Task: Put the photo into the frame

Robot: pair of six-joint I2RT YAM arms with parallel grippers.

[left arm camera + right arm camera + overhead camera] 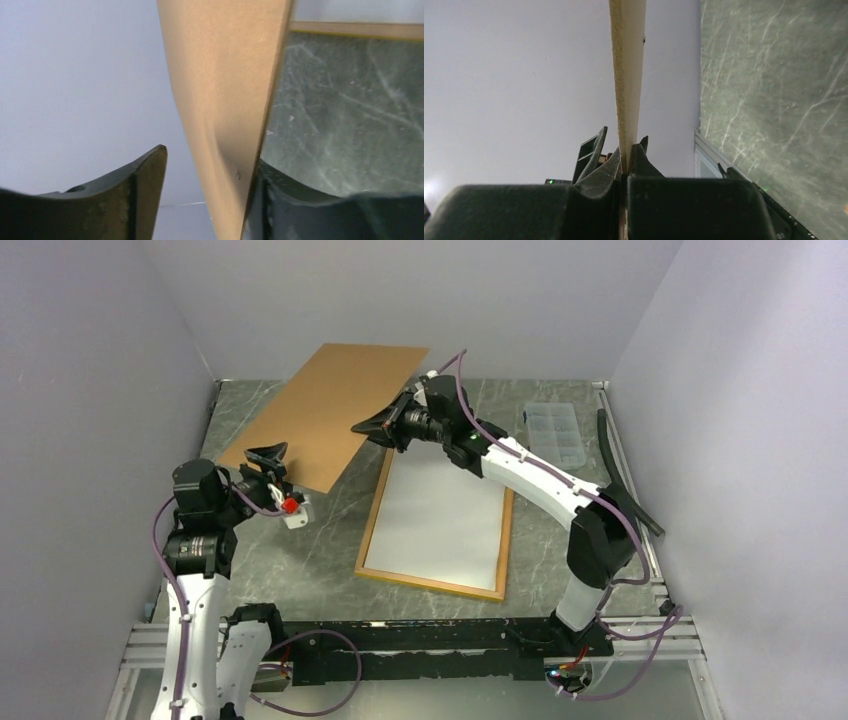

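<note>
Photo: I see the photo (440, 520) lying white side up inside the frame (430, 584), flat on the desk (300, 560), centre-right of the top view.
Backing board: the brown backing board (325, 410) hangs tilted over the upper left of the desk, beside the frame and not yet over it.
Right hand: my right hand (372, 427) is pinched tight on the board's right edge.
Left hand: my left hand (266, 454) straddles the middle of the board's lower edge with its jaws parted. One finger (300, 210) touches the board and the other (135, 200) stands off it.
Step, as I judge it: lay the board over the photo.
Doing it well: I'd settle the left hand first, either gripping or fully clear. Then I'd level the board, square it to the frame's inner lip and lower it gently.
Risk: a dragged corner could shift the photo.
</note>
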